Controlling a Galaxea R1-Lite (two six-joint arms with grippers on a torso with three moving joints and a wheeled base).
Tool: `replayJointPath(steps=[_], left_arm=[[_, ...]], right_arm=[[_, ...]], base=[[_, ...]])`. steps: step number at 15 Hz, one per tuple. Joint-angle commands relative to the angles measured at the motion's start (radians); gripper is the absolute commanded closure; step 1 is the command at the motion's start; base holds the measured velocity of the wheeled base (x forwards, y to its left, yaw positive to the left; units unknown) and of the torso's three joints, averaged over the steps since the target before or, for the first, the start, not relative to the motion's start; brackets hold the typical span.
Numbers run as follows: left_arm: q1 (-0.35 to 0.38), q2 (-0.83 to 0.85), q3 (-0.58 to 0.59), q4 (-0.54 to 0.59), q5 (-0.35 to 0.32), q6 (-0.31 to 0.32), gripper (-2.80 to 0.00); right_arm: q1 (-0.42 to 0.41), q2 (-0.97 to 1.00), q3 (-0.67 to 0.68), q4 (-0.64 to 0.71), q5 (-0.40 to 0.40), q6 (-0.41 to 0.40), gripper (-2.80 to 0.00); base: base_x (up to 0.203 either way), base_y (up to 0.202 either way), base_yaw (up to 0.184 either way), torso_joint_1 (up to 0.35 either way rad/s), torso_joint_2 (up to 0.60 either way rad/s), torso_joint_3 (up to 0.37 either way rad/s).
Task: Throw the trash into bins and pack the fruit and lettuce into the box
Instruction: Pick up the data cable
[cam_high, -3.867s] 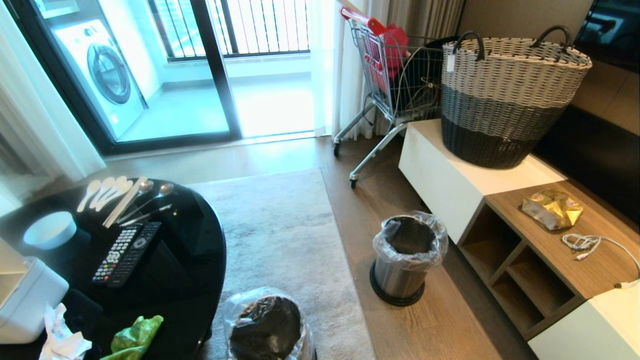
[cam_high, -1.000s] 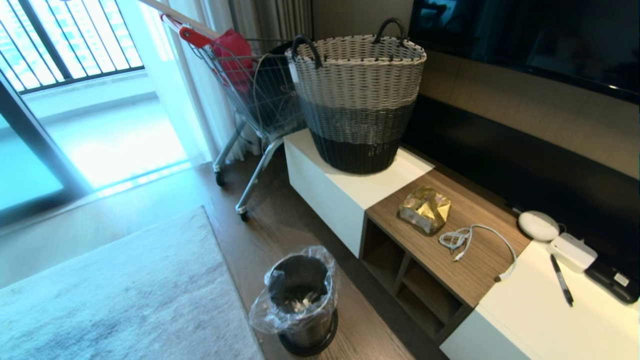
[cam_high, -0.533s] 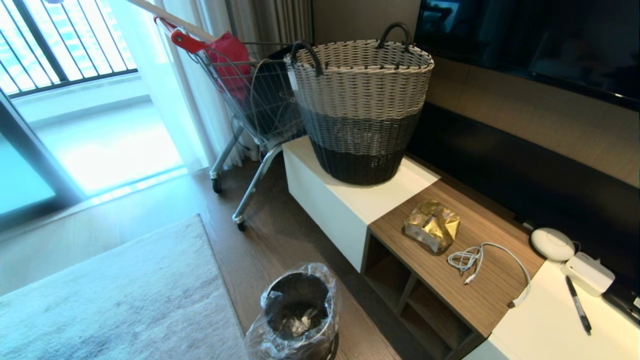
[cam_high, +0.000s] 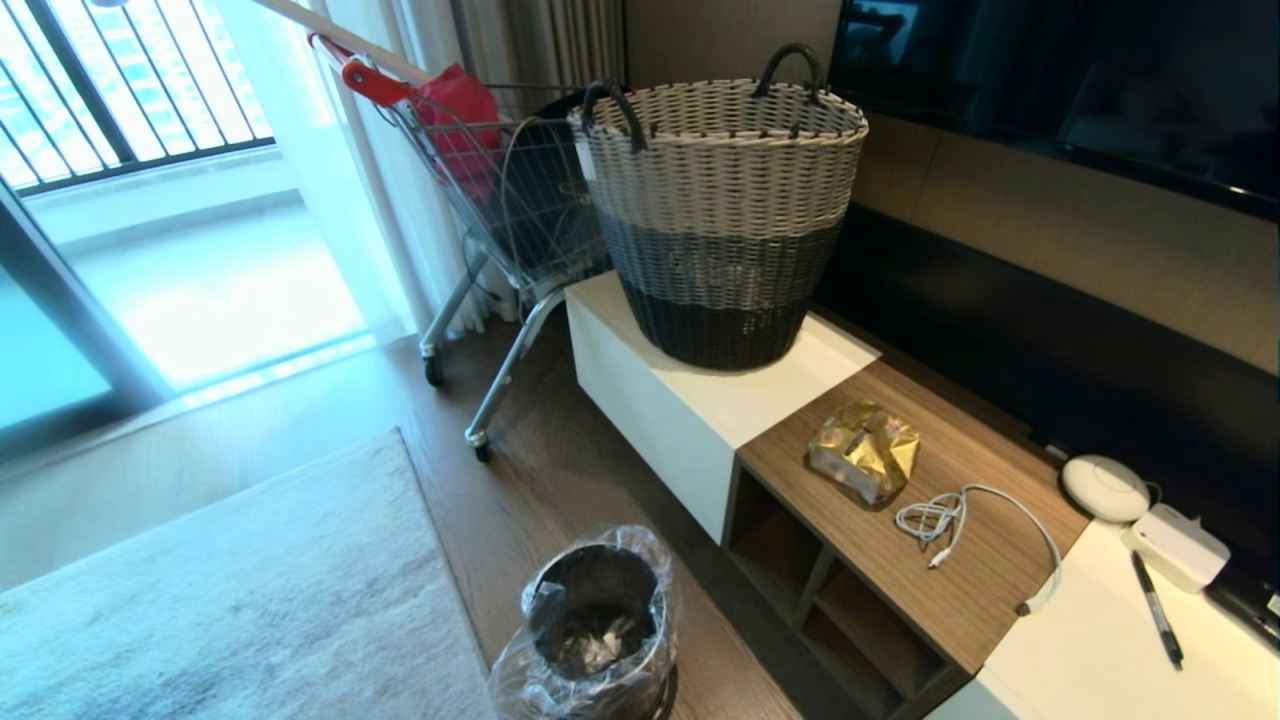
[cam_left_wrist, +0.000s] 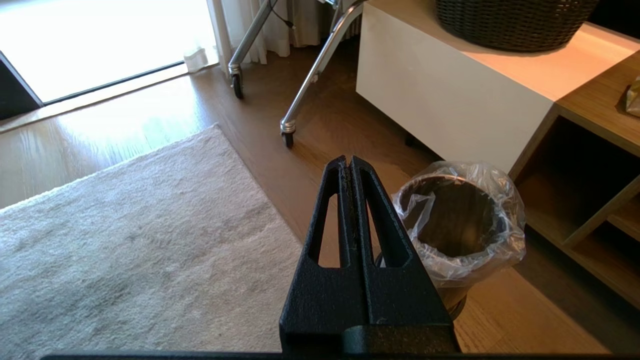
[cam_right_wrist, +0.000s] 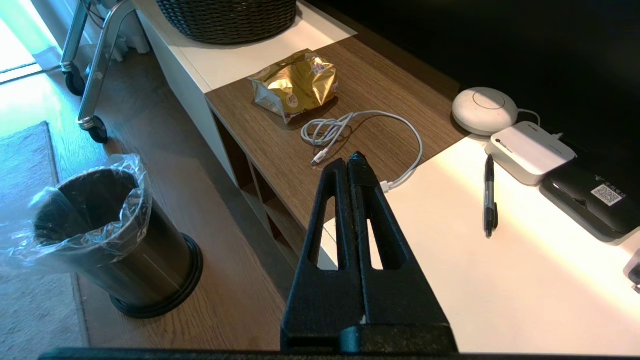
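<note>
Swung round since the earliest picture, away from a round black table and onto the low cabinet by the wall: a turn of the camera, not of the things. Unchanged over the last half second.

Now facing the crinkled shiny gold-yellow snack wrapper, flat on the brown wooden top of the low cabinet, just beside a coiled white cable and near the foot of the tall grey-and-white woven basket. On the floor in front of the cabinet, near the pale rug, one small cylindrical brushed-steel bin with a clear liner bag, mouth open upward. Something pale at its bottom, too unclear to name. No second bin, no box, no fruit and no lettuce in any of the three views.

Left gripper: fingers pressed together, empty, hanging over the floor close to the bin. Right gripper: also pressed together and empty, over the front part of the cabinet, apart from the wrapper.

Probably the trash step in hand, at its approach part, with the wrapper not yet touched. Next move, as a judgement: spread the right fingers, reach forward and down to the wrapper, pinch a raised crease and not the cable beside it, then carry across to the bin. Thin foil, likely to slip or crumple, so a firm pinch needed.
</note>
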Motion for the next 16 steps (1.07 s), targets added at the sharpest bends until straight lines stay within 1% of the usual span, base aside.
replayJointPath(steps=[1,5,7,9,11,12,16], left_arm=[[0.000,0.000,0.000,0.000,0.001,0.000,0.00],[-0.001,0.001,0.000,0.000,0.000,0.000,0.00],[-0.001,0.000,0.000,0.000,0.001,0.000,0.00],[-0.001,0.000,0.000,0.000,0.001,0.000,0.00],[-0.001,0.000,0.000,0.000,0.000,0.000,0.00],[-0.001,0.000,0.000,0.000,0.000,0.000,0.00],[-0.001,0.000,0.000,0.000,0.001,0.000,0.00]], right_arm=[[0.000,0.001,0.000,-0.002,0.004,0.000,0.00],[-0.001,0.001,-0.003,0.000,0.009,-0.015,0.00],[0.000,0.003,-0.052,0.026,0.010,-0.022,0.00],[0.000,0.015,-0.138,0.123,0.010,-0.024,0.00],[0.000,0.022,-0.214,0.251,0.011,-0.025,0.00],[0.000,0.011,-0.220,0.272,0.012,-0.026,0.00],[0.000,0.001,-0.158,0.224,0.007,-0.025,0.00]], base=[[0.000,0.000,0.000,0.000,0.00,0.000],[0.000,0.000,0.000,0.000,0.00,0.000],[0.000,0.000,0.000,0.000,0.00,0.000],[0.000,0.000,0.000,0.000,0.00,0.000],[0.000,0.000,0.000,0.000,0.00,0.000],[0.000,0.000,0.000,0.000,0.00,0.000],[0.000,0.000,0.000,0.000,0.00,0.000]])
